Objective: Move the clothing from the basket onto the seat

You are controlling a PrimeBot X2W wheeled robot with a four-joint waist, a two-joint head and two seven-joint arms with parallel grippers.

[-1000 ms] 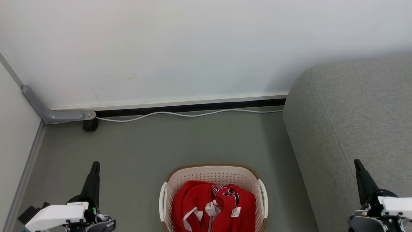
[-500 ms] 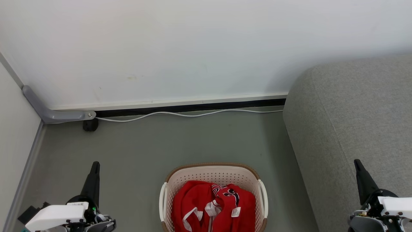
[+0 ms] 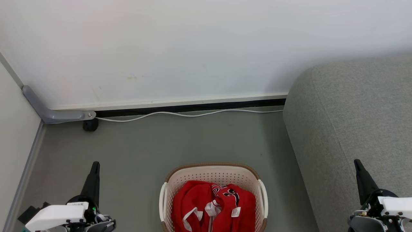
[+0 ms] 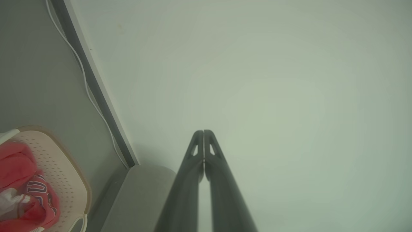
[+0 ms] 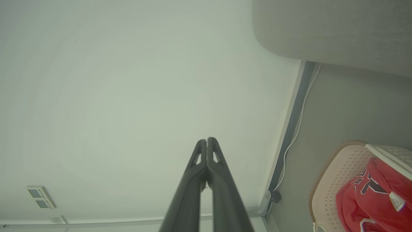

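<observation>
The cream basket (image 3: pixel 212 174) with a brown rim stands on the floor at the bottom centre of the head view. Red clothing (image 3: pixel 206 206) with white trim and a small white tag lies crumpled inside it. The light-grey seat (image 3: pixel 354 109) rises at the right. My left gripper (image 3: pixel 95 164) is shut and empty, well left of the basket. My right gripper (image 3: pixel 356 162) is shut and empty in front of the seat. In the left wrist view my left gripper (image 4: pixel 203 132) points at the wall, with the basket (image 4: pixel 75 180) at lower left. The right wrist view has my right gripper (image 5: pixel 206 140) shut and the clothing (image 5: pixel 373 196) at lower right.
A white wall (image 3: pixel 180 48) stands behind, with a white cable (image 3: pixel 180 114) running along its base. A grey bracket (image 3: pixel 51 112) with a small black foot sits in the left corner. Grey-green floor (image 3: pixel 180 141) lies between the wall and the basket.
</observation>
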